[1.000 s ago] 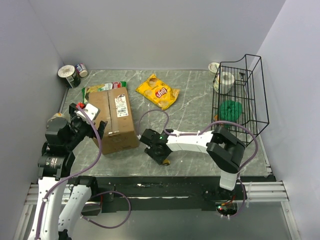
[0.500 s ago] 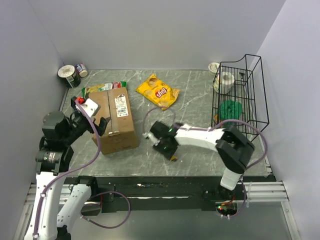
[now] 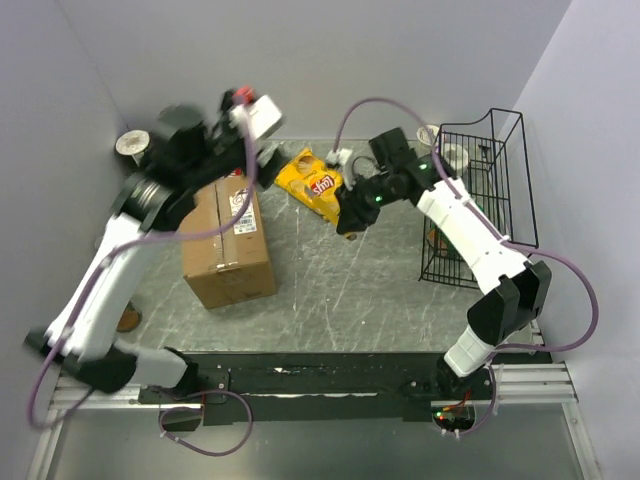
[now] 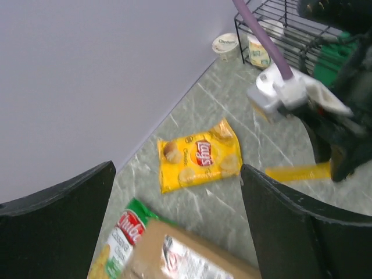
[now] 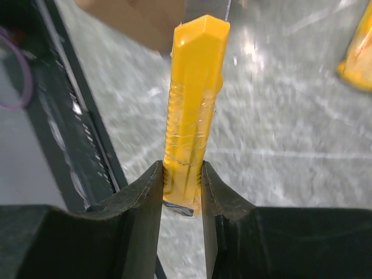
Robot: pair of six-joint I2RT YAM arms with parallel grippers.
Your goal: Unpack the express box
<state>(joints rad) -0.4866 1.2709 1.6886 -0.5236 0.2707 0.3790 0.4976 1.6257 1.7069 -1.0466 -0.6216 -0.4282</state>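
While the right tool (image 5: pixel 183 181) is squeezing a yellow cutter (image 5: pixel 192 99) between its two fingers, the left tool (image 4: pixel 177 171) is hanging wide open with nothing in it. The box (image 3: pixel 228 245) is sitting on the left side of the worktop (image 3: pixel 330 290), with its white label facing up and its flaps looking shut. The left tool is floating high over the far end of the box. The right tool is holding the cutter over the worktop, close to a yellow chip bag (image 3: pixel 316 183) that is lying flat near the back. A green bag (image 4: pixel 125 232) is peeking out from behind the box. A black wire basket (image 3: pixel 505 180) is standing at the right edge.
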